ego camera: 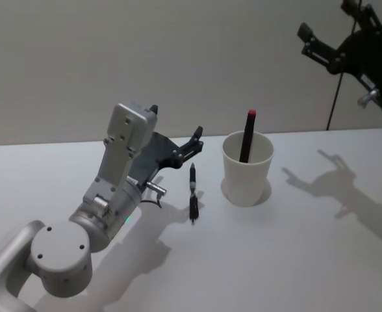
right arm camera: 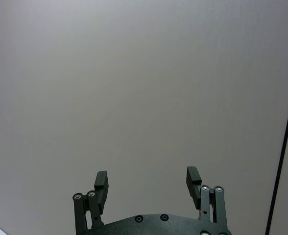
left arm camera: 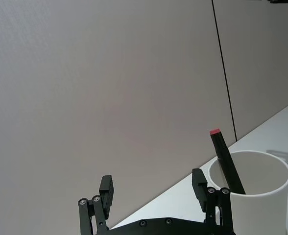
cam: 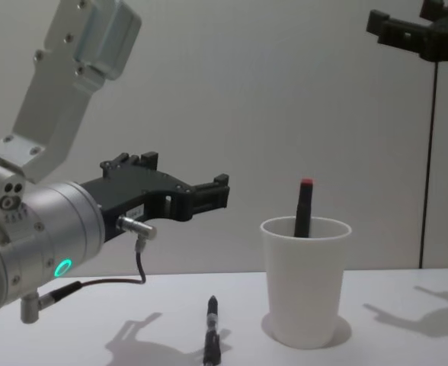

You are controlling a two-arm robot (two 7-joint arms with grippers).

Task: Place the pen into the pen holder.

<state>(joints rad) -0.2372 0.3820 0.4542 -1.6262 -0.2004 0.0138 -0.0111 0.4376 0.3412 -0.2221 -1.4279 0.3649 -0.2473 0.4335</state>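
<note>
At the centre of the head view, the pen (ego camera: 192, 194) lies flat on the table (ego camera: 321, 260), just left of the pen holder (ego camera: 247, 170), where a red-tipped marker (ego camera: 248, 135) stands. The left gripper (ego camera: 196, 140) hovers above it, jaws spread and empty, so grasping and dropping it in look undone. The right gripper (ego camera: 306, 40) hangs upper right, jaws spread.

Pen holder (ego camera: 246, 181) stands near the tabletop's (ego camera: 295, 260) far edge, right of middle, with a marker (ego camera: 247, 136) inside it. Pen (ego camera: 192, 192) lies just left of it. The left gripper (left arm camera: 153, 181) hangs farther left, above the tabletop.

Wht table (ego camera: 295, 273), plain wall (ego camera: 113, 52) behind.
</note>
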